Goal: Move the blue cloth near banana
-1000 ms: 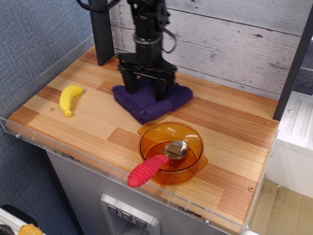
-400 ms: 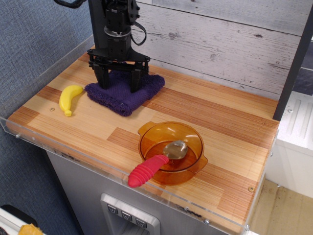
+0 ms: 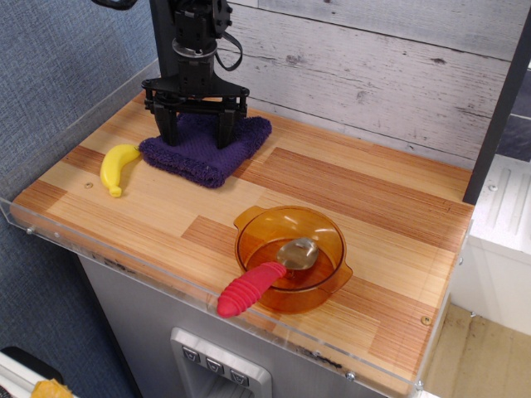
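Observation:
The blue cloth (image 3: 209, 160), a dark indigo fuzzy washcloth, lies on the wooden table (image 3: 373, 207) at the back left. Its left corner is close to the banana (image 3: 119, 168), a small yellow toy lying near the left edge; I cannot tell if they touch. My gripper (image 3: 194, 141) points straight down over the cloth with its two black fingers (image 3: 224, 131) spread wide. The fingertips rest on or just above the cloth's top. Nothing is pinched between them.
An orange transparent bowl (image 3: 325, 264) stands at the front centre, holding a spoon with a red ribbed handle (image 3: 249, 290) that sticks out over the front edge. A clear acrylic rim (image 3: 75, 108) borders the table. A grey plank wall (image 3: 373, 66) stands behind.
My gripper moved left and the cloth moved with it, from the table's middle back to beside the banana. In the last step both shifted slightly further left and back.

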{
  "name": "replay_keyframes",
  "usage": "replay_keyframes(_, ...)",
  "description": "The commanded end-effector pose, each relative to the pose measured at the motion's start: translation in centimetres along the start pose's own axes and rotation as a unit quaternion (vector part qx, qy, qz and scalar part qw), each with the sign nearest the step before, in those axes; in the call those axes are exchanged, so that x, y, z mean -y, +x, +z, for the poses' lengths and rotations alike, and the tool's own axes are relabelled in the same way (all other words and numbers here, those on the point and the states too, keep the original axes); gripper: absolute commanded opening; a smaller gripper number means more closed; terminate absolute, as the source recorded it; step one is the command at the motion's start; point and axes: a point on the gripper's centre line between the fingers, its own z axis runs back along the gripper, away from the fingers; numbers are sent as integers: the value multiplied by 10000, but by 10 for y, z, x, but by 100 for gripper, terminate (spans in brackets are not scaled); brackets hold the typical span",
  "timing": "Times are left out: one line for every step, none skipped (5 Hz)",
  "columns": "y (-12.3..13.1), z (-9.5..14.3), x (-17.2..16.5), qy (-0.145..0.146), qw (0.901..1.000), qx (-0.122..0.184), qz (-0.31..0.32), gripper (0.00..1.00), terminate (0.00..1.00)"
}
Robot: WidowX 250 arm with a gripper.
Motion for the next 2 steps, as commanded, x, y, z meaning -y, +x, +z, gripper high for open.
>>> replay_keyframes(1, 22, -7, 14, 9994, 280, 177, 100, 0)
replay_keyframes(5, 42, -8, 4, 9989, 458, 133, 100, 0)
